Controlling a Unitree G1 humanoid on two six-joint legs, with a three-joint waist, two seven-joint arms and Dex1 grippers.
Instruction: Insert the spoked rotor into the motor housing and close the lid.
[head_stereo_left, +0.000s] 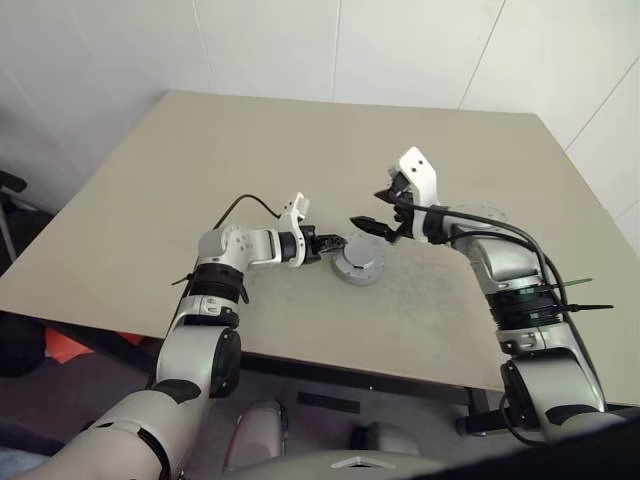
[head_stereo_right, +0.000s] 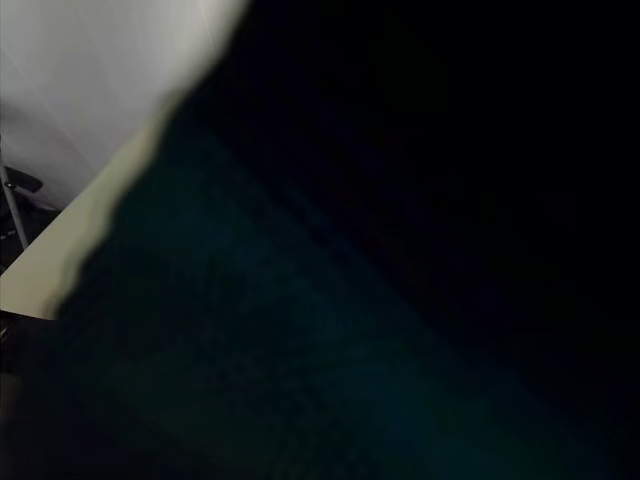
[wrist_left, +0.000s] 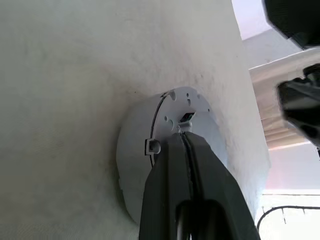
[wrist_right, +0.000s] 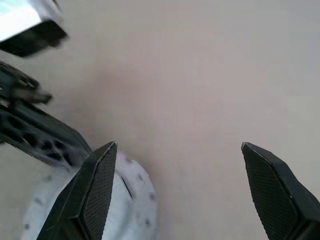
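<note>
The motor housing (head_stereo_left: 357, 276) is a squat pale grey round body on the tan table (head_stereo_left: 250, 150). The lid (wrist_left: 192, 102) lies flat down on the motor housing's wall (wrist_left: 134, 150), with a thin seam between them. My left gripper (head_stereo_left: 337, 242) is shut with nothing between its fingers, and its fingertips (wrist_left: 175, 142) rest on the lid's top near a small green mark. My right gripper (head_stereo_left: 372, 210) hangs open a little above and behind the housing, holding nothing. In the right wrist view the housing (wrist_right: 137, 205) sits beside one of the right gripper's wide-apart fingers (wrist_right: 97, 195). The spoked rotor is hidden.
The table's near edge (head_stereo_left: 330, 362) runs well in front of the housing. A white wall (head_stereo_left: 330, 45) stands behind the table. A black cable (head_stereo_left: 250, 203) loops off my left wrist. Bare tabletop lies to the far left and far right of both arms.
</note>
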